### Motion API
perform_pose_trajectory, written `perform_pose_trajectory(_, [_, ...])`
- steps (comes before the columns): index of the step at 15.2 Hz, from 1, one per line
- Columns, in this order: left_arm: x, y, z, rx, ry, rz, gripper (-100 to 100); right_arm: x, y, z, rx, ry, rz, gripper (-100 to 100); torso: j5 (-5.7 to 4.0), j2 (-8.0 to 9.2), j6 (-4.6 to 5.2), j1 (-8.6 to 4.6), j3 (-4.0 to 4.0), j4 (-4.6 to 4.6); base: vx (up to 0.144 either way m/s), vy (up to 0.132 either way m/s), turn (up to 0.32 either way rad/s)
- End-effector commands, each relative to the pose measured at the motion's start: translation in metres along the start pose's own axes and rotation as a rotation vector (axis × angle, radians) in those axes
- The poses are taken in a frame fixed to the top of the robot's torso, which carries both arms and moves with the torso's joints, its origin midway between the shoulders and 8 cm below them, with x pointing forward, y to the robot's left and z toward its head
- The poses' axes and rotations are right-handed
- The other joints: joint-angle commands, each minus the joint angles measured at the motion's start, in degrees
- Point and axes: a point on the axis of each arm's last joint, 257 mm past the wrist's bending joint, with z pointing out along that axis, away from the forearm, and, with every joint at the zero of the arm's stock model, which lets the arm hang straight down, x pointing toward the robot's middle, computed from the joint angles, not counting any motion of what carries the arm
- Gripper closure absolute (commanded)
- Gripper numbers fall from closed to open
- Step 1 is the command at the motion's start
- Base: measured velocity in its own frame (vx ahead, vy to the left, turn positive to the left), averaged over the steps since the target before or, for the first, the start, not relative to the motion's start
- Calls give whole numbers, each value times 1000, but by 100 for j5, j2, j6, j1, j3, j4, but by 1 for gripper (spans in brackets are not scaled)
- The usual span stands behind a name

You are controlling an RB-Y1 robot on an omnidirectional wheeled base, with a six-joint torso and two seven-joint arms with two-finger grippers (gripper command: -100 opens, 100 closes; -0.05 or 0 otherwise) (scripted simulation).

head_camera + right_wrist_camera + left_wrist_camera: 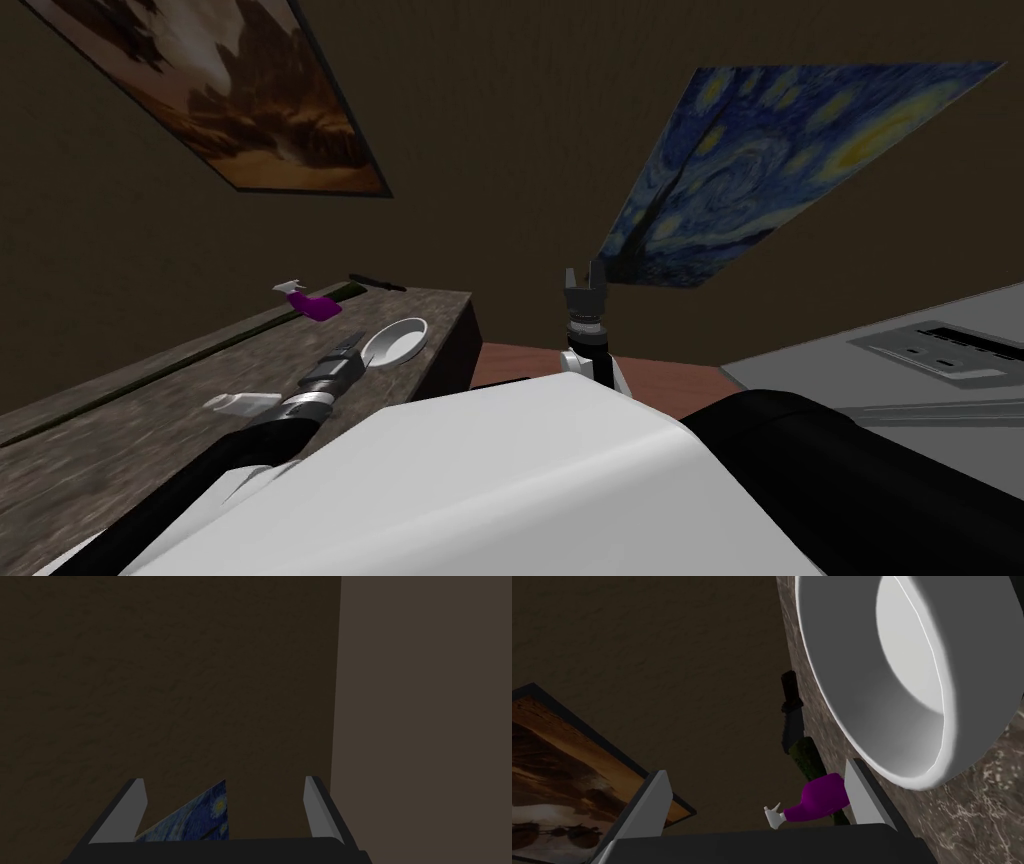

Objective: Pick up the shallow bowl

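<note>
Item 1, shallow bowl (pixel 397 340): white, upright, left of centre in the head frame, by the right edge of a mottled stone counter (pixel 150 400). In my left wrist view the bowl (pixel 912 676) looms large, its hollow facing the camera.

Item 2, my left gripper (pixel 352 352): just below and left of the bowl in the head frame, pointing at its rim. The wrist view shows this pincer (pixel 757 776) with blades apart and nothing between them. One finger (pixel 857 786) is just beside the bowl's outer wall; whether they touch I cannot tell.

Item 3, purple spray bottle (pixel 312 303): standing on the counter, up and left of the bowl, seen between my blades (pixel 819 803).

Item 4, small white object (pixel 240 403): on the counter beside my left forearm.

Item 5, my right gripper (pixel 585 275): raised at frame centre, blades apart (pixel 222 781), holding nothing.
</note>
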Motion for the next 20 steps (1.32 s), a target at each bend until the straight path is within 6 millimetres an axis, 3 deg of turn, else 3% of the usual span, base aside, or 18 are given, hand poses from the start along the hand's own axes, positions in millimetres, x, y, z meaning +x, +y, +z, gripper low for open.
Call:
perform_pose_trajectory(1, [-9,18,-7,-73,0,-5,-100,0,0,0,0,0,0,0,0,0,0,0,0,0,-3,20,-141])
perform_pose_trajectory(11, [-24,63,-30,-274,2,-22,-100,0,0,0,0,0,0,0,0,-7,0,-3,-4,-1,5,15,-87])
perform_pose_trajectory(20, [-36,107,-67,-499,11,-52,-100,0,0,0,0,0,0,0,-1,-14,1,-3,-8,-3,20,14,-110])
